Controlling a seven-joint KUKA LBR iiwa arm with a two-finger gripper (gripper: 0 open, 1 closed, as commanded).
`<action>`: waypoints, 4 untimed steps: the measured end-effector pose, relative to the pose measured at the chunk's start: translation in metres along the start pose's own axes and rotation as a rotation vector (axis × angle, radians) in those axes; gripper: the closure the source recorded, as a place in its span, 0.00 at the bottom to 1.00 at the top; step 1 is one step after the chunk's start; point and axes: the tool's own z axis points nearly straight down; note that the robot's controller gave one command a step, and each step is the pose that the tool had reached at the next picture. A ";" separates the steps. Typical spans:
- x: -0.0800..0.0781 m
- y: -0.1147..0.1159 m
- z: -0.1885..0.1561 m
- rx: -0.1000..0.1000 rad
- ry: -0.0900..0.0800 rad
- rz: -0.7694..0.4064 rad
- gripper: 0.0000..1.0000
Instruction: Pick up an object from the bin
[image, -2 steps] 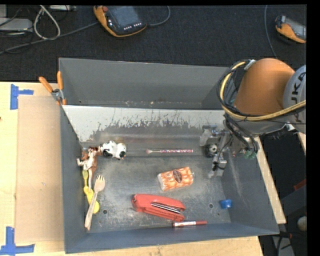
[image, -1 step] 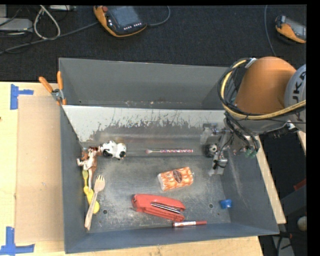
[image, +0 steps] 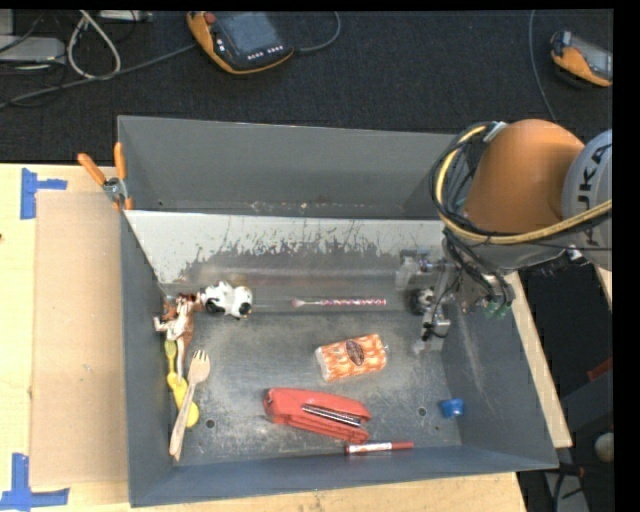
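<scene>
Camera view: the arm, with its orange cover (image: 520, 185) and cables, reaches into the grey bin (image: 300, 200), and the jaws hang low over bare floor. How far they stand open cannot be told, and nothing is seen between them. Nearest to them is an orange patterned packet (image: 352, 358), a little to the view's left and nearer the front wall, apart from them. A thin striped rod (image: 340, 302) lies level with the jaws, to their left. A small blue cap (image: 452, 408) sits in front of them. Further forward and left lie a red stapler (image: 315, 410) and a red pen (image: 380, 448). Far left of the jaws are a black-and-white toy cow (image: 228, 298) and a wooden fork (image: 190, 395).
</scene>
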 end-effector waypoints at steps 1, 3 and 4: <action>0.015 0.011 0.023 -0.003 0.013 -0.046 0.00; -0.001 0.086 0.105 0.000 -0.002 -0.115 0.00; 0.020 0.070 0.118 0.000 0.010 -0.147 1.00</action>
